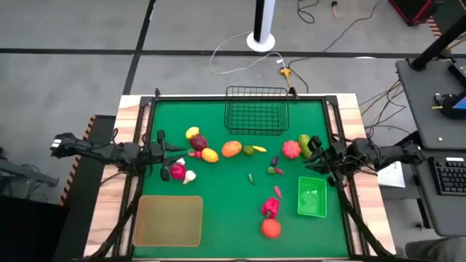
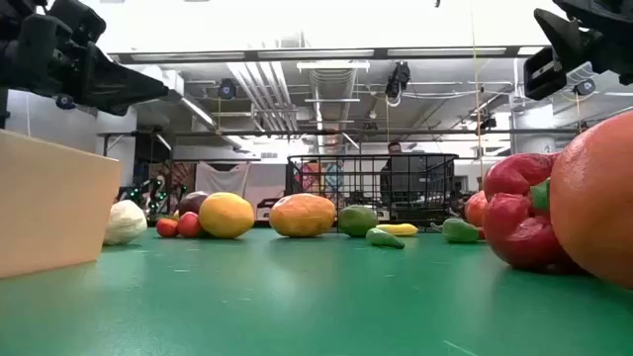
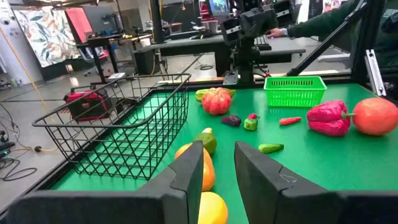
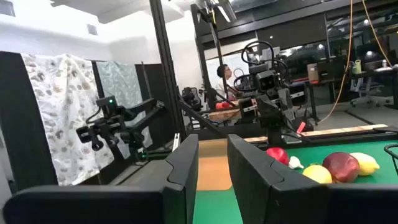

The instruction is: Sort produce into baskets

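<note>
Left end effector [image 1: 162, 153] and right end effector [image 1: 314, 154] both empty, fingers slightly parted
Produce [image 1: 231, 148] scattered on the green table [image 1: 240, 196]; wire basket [image 1: 255, 110] holds nothing

A robotics laboratory in an open industrial hall: a green-topped worktop [image 1: 218, 196] in a dark metal frame stands on a bare grey floor [image 1: 73, 80], where loose cables [image 1: 240, 58] trail to a white stand [image 1: 262, 29] on the far side. Exposed ceiling ducts [image 2: 262, 84] and strip lights [image 2: 326, 51] run overhead, and beyond the worktop stand desks with monitors [image 3: 93, 15], patterned cloth screens [image 4: 68, 112] and a second arm rig [image 4: 118, 127]. A keyboard [image 1: 450, 176] lies on a side desk at right, and a person [image 4: 225, 76] sits in the background.
</note>
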Controlling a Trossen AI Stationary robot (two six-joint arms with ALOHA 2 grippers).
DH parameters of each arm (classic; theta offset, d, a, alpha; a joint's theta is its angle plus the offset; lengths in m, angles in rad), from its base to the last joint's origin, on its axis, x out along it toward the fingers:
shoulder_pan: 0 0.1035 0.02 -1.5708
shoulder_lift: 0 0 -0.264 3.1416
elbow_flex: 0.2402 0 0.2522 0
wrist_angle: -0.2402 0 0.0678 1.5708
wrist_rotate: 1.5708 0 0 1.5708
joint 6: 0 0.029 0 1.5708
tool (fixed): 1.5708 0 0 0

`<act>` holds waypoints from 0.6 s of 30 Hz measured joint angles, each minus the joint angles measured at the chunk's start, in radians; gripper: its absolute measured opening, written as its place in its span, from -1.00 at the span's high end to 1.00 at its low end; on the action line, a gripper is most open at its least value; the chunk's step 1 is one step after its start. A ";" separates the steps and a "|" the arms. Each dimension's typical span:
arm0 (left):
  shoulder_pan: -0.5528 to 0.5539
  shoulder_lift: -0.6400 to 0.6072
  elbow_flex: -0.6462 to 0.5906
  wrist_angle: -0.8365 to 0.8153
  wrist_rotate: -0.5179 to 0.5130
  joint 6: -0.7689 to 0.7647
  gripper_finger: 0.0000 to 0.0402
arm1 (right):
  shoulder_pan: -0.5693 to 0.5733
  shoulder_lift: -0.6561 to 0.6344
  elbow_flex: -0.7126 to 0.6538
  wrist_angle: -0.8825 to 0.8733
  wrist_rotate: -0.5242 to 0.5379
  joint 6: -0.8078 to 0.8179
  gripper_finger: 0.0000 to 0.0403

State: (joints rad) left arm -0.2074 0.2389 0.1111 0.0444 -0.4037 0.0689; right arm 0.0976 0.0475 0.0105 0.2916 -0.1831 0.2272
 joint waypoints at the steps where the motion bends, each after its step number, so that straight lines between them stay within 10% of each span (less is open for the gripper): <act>1: 0.000 0.000 0.000 0.000 0.000 0.000 0.62 | 0.000 0.000 0.000 0.000 0.000 0.000 0.63; 18: 0.000 0.000 0.000 0.000 0.000 0.000 0.62 | 0.000 0.000 0.000 0.000 0.000 0.000 0.60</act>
State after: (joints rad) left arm -0.2077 0.2389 0.1108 0.0444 -0.4037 0.0687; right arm 0.0975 0.0473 0.0103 0.2916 -0.1833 0.2272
